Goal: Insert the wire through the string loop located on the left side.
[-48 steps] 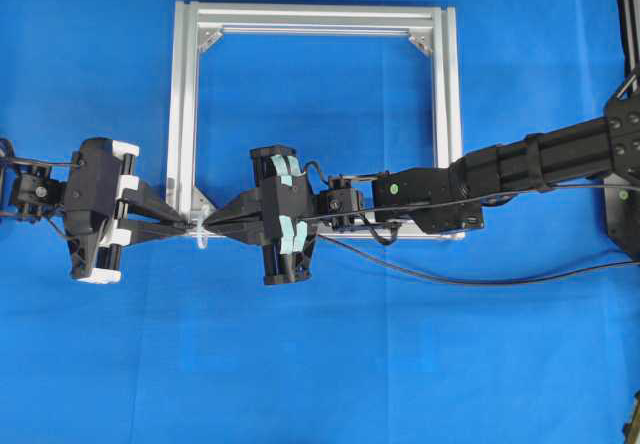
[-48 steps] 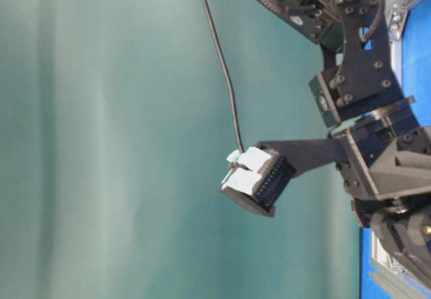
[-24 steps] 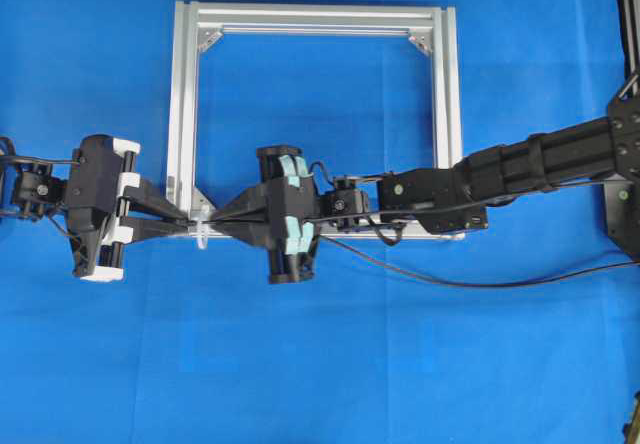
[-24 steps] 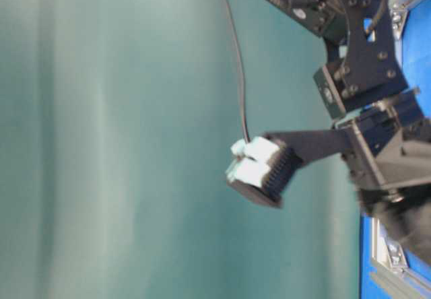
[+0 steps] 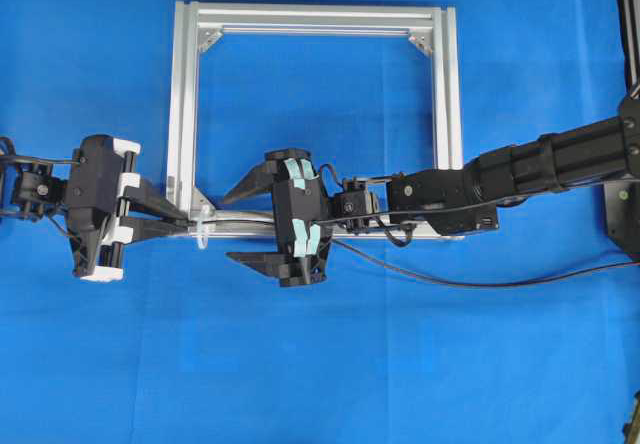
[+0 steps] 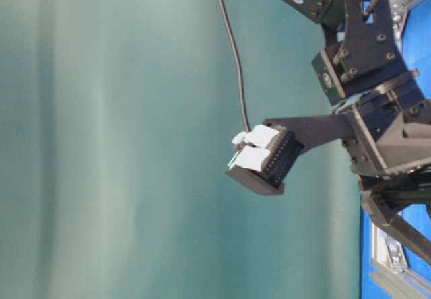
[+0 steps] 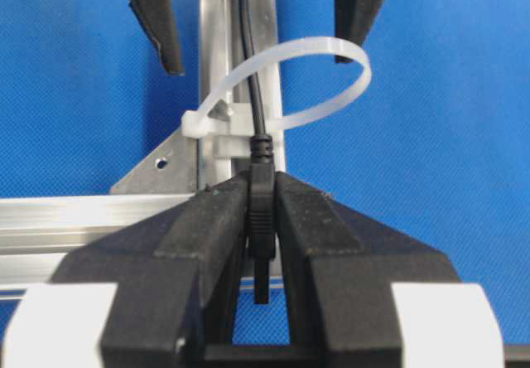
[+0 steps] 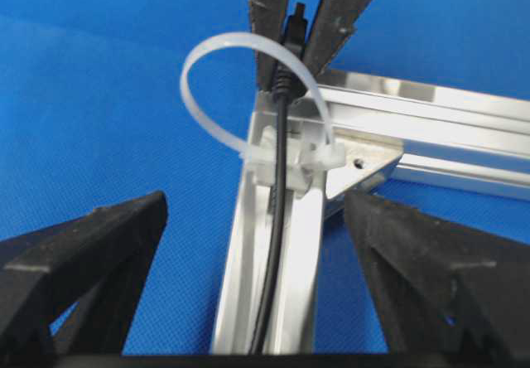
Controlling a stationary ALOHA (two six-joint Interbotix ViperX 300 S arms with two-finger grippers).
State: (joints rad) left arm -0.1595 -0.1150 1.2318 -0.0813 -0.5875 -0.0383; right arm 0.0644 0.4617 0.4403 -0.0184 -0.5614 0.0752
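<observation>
Left wrist view: left gripper (image 7: 261, 219) is clamping the wire (image 7: 255, 94) past the string loop (image 7: 286, 86); right gripper (image 5: 262, 219) is gaping; tugging could snag the loop.

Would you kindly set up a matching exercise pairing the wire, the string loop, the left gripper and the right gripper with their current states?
Things:
1. wire
2. string loop
3. left gripper
4. right gripper

States:
A. jaws spread wide, holding nothing
B. white, fixed at the corner of the aluminium frame
C. passes through the loop, lying along the frame rail
D. jaws clamped on the wire's plug

Pairs: 1-C, 2-B, 3-D, 4-A
</observation>
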